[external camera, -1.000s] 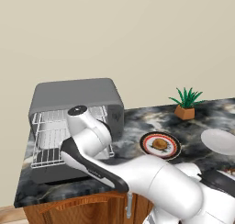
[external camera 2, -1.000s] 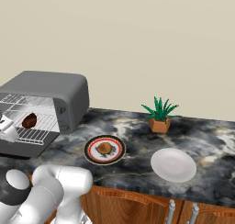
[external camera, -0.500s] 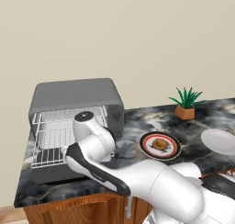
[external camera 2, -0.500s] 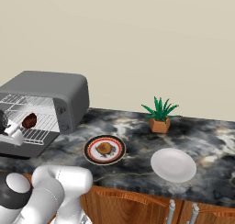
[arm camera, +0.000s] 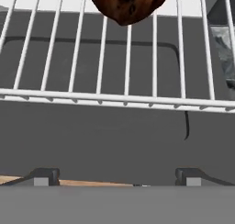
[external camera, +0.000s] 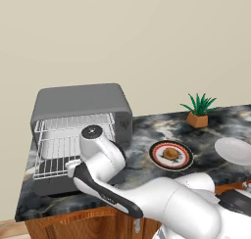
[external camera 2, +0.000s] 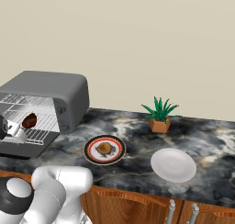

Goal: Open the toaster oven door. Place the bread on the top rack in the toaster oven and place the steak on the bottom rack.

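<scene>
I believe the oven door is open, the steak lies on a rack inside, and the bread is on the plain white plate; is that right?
Not quite: the bread sits on the red-rimmed plate, as the right base view shows; the white plate beside it holds nothing. The rest stands: the oven is open and the steak lies on a rack inside.

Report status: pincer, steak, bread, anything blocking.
Pincer open, empty, at the oven front. Steak on a rack; bread on its plate. Nothing blocking.
</scene>
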{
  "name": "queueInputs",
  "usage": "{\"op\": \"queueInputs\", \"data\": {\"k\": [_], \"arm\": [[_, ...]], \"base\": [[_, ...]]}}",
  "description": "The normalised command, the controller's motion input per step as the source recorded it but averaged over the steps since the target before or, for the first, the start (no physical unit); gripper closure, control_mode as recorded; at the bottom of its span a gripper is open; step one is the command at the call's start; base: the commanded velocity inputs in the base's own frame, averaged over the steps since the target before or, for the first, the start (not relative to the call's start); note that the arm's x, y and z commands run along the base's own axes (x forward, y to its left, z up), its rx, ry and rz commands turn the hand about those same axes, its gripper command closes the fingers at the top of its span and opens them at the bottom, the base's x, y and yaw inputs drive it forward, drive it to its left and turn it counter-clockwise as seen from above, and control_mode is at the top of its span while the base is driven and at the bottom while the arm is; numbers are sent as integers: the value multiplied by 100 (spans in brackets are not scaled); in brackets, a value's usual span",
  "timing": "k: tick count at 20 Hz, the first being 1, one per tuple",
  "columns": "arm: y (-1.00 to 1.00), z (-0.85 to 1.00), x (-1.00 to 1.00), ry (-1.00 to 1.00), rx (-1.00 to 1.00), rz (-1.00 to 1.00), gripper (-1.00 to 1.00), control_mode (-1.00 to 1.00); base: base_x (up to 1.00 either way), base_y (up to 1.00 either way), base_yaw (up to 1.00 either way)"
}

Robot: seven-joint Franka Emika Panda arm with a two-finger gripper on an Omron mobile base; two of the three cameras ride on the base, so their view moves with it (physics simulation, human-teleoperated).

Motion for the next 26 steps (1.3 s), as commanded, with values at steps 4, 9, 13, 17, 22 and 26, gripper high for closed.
{"op": "queueInputs", "data": {"k": [4,9,13,17,22,26], "arm": [[0,-9,10,-4,0,2,-100,-100],[0,-9,11,0,4,0,-100,-100],[0,-2,21,0,7,0,-100,-100],[0,0,23,0,7,0,-100,-100],[0,-2,16,0,3,0,-100,-100],[0,-1,16,0,2,0,-100,-100]], "base": [[0,0,0],[0,0,0],[0,0,0],[0,0,0],[0,0,0],[0,0,0]]}}
